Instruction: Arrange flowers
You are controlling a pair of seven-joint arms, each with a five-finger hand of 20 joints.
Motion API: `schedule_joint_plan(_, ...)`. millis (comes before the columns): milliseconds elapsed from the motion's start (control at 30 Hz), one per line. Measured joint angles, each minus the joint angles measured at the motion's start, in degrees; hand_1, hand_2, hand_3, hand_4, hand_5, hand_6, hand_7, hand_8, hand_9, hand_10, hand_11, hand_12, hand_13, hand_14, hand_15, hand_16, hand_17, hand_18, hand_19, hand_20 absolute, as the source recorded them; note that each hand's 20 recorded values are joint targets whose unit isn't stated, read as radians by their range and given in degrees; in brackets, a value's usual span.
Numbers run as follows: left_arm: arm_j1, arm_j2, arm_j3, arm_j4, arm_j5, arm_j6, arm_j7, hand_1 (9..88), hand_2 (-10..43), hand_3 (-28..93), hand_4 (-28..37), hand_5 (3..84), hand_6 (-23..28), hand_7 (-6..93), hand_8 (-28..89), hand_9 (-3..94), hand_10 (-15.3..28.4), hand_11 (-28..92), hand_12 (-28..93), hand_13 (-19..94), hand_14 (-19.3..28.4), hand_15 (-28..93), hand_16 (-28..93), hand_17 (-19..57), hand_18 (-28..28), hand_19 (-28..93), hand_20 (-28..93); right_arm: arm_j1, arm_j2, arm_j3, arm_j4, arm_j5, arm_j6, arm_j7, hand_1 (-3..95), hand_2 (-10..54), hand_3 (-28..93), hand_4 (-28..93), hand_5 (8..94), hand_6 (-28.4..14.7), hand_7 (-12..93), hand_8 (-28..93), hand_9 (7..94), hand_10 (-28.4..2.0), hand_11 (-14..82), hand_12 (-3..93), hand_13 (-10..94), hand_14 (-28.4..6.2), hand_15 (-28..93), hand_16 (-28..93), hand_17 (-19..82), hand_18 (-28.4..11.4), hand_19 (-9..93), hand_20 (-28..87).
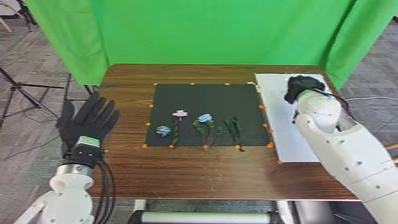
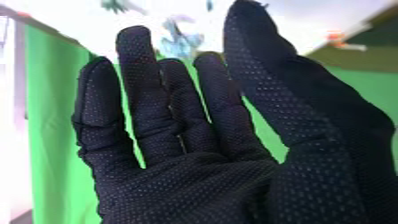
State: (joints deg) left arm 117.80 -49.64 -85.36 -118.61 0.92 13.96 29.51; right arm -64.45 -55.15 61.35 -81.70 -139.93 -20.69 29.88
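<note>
In the head view, a pink flower [image 1: 180, 114], a light-blue flower [image 1: 205, 118], a small blue bloom [image 1: 163, 130] and a green stem [image 1: 233, 130] lie on the dark mat [image 1: 191, 95]. My right hand [image 1: 303, 85] is over the upper part of the white sheet [image 1: 298, 145], hiding what is under it. My left hand [image 1: 86, 120] is open, palm flat, beside the table's left edge. In the right wrist view, my right hand [image 2: 191, 175] has its fingers extended and holds nothing. Beyond its fingertips are a pale blue flower [image 2: 182, 42] and a green sprig [image 2: 114, 5].
Orange markers line the mat's edges. The brown table [image 1: 191, 172] stretches in front of the mat, and a green curtain [image 1: 218, 32] hangs behind the table. A black tripod [image 1: 27, 87] stands on the floor at the left.
</note>
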Motion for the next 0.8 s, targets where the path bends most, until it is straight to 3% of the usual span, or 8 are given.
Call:
schedule_joint_plan(100,0.0,-0.17,0.03,0.00,0.10,-0.04,-0.07,25.3,14.4,71,-28.3,40.2,7.3,15.5,-10,33.7,13.4,23,11,26,14.4,40,-9,-4.0,13.5,35,10,0.1,-0.4,0.0,1.7,0.1,-0.3,-0.6,53.1,-9.5,80,-28,45.2,-3.4,17,-13,46.4,-8.5,13.3,10.2,48,-11.7,47,14,30,-21.3,80,33)
schedule_joint_plan(233,0.0,-0.41,0.06,0.00,0.22,-0.08,-0.12,25.1,14.7,71,-28.3,40.4,7.3,15.4,-10,34.1,13.6,23,11,26,14.5,40,-9,-4.0,13.5,35,10,-0.2,-0.7,0.0,2.8,0.2,0.4,-1.4,56.8,-7.9,71,-28,56.3,0.1,19,-14,58.5,-8.7,14.0,11.9,57,-7.5,40,31,32,-20.4,82,35)
schedule_joint_plan(467,0.1,-0.48,0.06,-0.04,0.25,-0.09,-0.10,24.9,15.1,71,-28.3,40.4,7.4,15.4,-10,33.7,13.5,23,11,26,14.6,40,-9,-4.0,13.6,35,10,-1.7,-0.7,0.0,2.7,0.1,8.9,-2.4,59.2,-6.3,64,-28,73.2,2.1,30,-1,78.4,-7.4,6.7,24.0,69,-5.5,39,38,37,-20.3,88,42)
schedule_joint_plan(667,-0.1,-0.48,0.75,-0.26,-0.61,1.00,0.19,24.8,15.2,71,-28.3,40.0,7.3,15.7,-10,33.0,13.5,23,10,26,14.6,40,-9,-4.1,13.6,36,10,-3.6,-0.6,-0.3,1.9,-0.1,13.6,-2.5,58.2,-7.3,67,-28,74.8,1.7,32,2,80.8,-7.7,6.2,25.3,71,-5.3,39,39,39,-20.4,89,42)
schedule_joint_plan(800,-0.1,-0.44,0.81,-0.28,-0.59,0.85,0.18,24.8,15.2,71,-28.3,39.8,7.3,15.7,-10,32.9,13.4,23,10,26,14.6,40,-9,-4.1,13.6,36,10,-6.6,0.2,0.1,-2.5,-0.5,16.1,-2.3,57.3,-7.9,69,-28,75.2,1.2,31,2,80.7,-8.3,6.6,25.1,71,-5.2,39,39,39,-20.5,89,41)
